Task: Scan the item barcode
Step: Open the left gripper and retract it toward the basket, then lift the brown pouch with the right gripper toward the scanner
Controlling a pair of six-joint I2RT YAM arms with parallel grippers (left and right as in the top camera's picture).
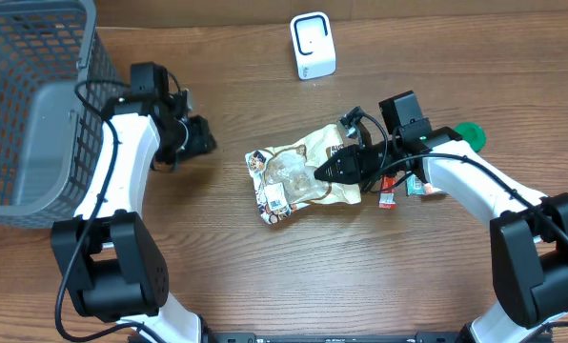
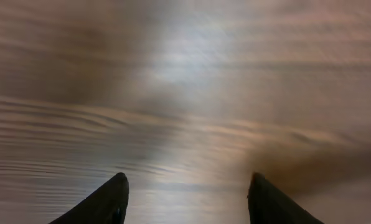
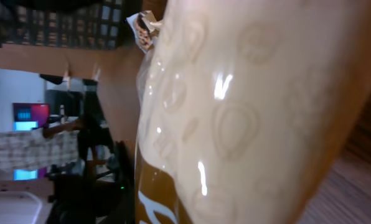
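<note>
The right gripper (image 1: 330, 171) is clamped on the snack bag (image 1: 284, 176) at its near end. The bag's length runs straight out ahead of its fingers, and the white scanner (image 1: 313, 45) stands well off to their side. The left gripper (image 1: 206, 138) hangs parted and empty, beyond the bag's far end.

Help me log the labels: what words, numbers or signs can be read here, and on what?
Snack bag: printed, but too small overhead and blurred in the right wrist view; unreadable.
White scanner: no legible text.
Small packets by the bag: too small to read.
None can be quoted.
</note>
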